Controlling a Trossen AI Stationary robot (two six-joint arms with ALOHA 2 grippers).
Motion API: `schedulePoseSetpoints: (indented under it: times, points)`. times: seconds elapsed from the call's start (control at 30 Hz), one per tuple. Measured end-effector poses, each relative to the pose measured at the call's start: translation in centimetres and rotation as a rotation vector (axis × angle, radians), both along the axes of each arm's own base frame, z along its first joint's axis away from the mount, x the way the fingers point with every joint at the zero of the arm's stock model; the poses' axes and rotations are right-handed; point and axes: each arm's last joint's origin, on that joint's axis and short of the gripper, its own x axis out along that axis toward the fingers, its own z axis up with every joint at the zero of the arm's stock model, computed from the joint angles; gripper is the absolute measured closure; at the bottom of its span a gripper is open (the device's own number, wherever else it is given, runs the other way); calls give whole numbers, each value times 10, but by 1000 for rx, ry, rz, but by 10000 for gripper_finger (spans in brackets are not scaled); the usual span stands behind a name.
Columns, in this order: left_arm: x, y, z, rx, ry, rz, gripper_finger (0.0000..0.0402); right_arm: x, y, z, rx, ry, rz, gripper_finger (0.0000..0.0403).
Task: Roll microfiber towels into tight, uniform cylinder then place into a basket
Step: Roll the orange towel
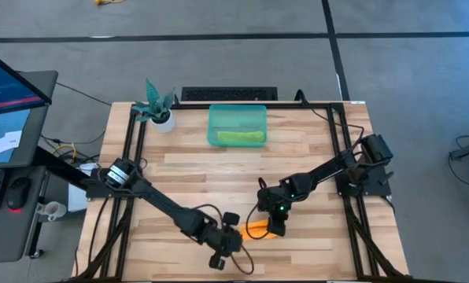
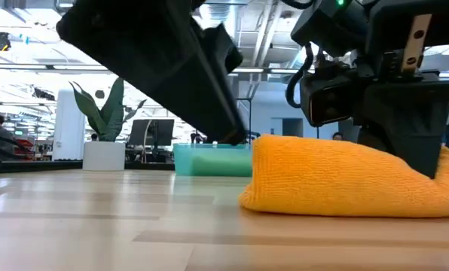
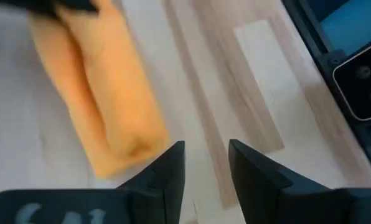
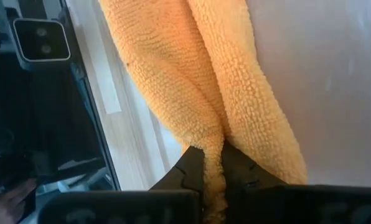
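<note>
1. Where the high view looks down, the orange towel (image 1: 258, 229) lies near the desk (image 1: 242, 177) front edge; the green towel (image 1: 239, 137) sits in the basket (image 1: 237, 126).
2. Low view: the orange towel (image 2: 345, 177) is rolled.
3. Left wrist: left gripper (image 3: 205, 167) fingers apart, beside the roll.
4. Right wrist: right gripper (image 4: 213, 163) pinches a towel fold.

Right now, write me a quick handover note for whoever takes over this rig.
Right hand: shut on the orange towel, pinching a fold of it at the table's front edge.
Left hand: open, empty, right beside the towel's end.
Orange towel: rolled into a thick bundle, lying on the table, not yet in the basket.
Green towel: already in the basket at the table's back.
Left to do: tighten the roll if needed, then carry the orange towel to the basket.
</note>
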Motion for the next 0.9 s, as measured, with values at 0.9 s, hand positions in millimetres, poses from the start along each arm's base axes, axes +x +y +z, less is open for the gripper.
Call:
schedulePoseSetpoints:
  times: [0.9]
  points:
    - [24,50,-15,122,-99,74,293,5,-8,2,61,4,-30,363]
